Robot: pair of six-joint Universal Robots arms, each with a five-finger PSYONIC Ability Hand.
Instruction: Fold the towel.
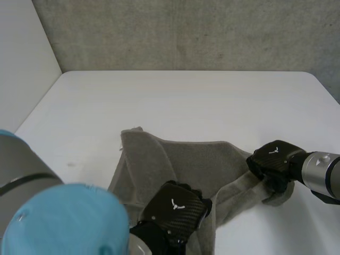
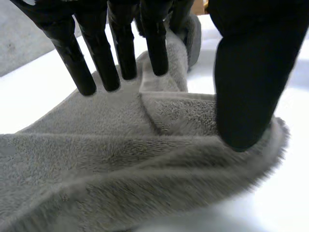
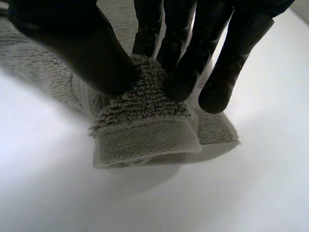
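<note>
towel (image 1: 180, 159) lies rumpled on the desk (image 1: 186, 101) | left hand (image 1: 175, 210) moves straight-fingered over its near edge | right hand (image 1: 273, 159) pinches its right corner | soft, limp, light: best held by corners

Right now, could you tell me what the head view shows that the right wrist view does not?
The head view adds the left hand moving over the near part of the towel, the towel's whole rumpled spread, and the grey wall behind. The right wrist view adds the close detail: the right hand pinching the towel's bunched end between thumb and fingers, with the hem just below. Both show the right hand at the towel's end on the white table.
</note>
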